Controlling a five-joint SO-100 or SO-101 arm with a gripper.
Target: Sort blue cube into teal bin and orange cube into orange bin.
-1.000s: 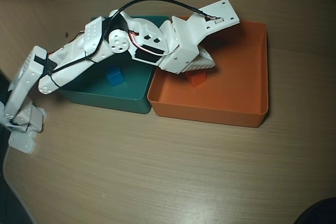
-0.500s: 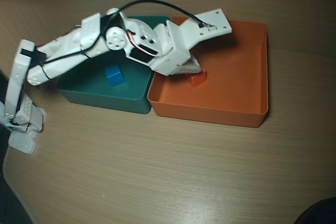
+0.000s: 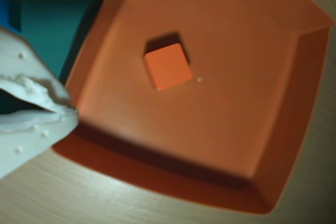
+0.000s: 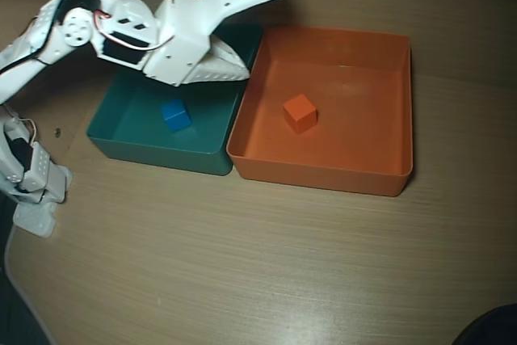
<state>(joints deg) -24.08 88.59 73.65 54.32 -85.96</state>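
Observation:
The orange cube (image 4: 300, 112) lies free on the floor of the orange bin (image 4: 323, 174), left of its middle; the wrist view shows the orange cube (image 3: 167, 66) inside the orange bin (image 3: 236, 108) with nothing touching it. In the teal bin (image 4: 153, 151) rests the blue cube (image 4: 175, 114). My white gripper (image 4: 239, 72) hovers over the teal bin's right side, near the wall between the two bins. Its fingertips meet at the left edge of the wrist view, gripper (image 3: 72, 115) shut and holding nothing. A strip of the teal bin (image 3: 47, 24) shows at the upper left there.
The two bins stand side by side on a wooden table (image 4: 258, 264). The arm's base (image 4: 36, 187) stands at the left edge. A dark object (image 4: 489, 329) sits at the bottom right corner.
The arm has pulled back to the left, off the orange bin and over the teal bin. The orange cube, half hidden under the gripper before, now lies in plain view.

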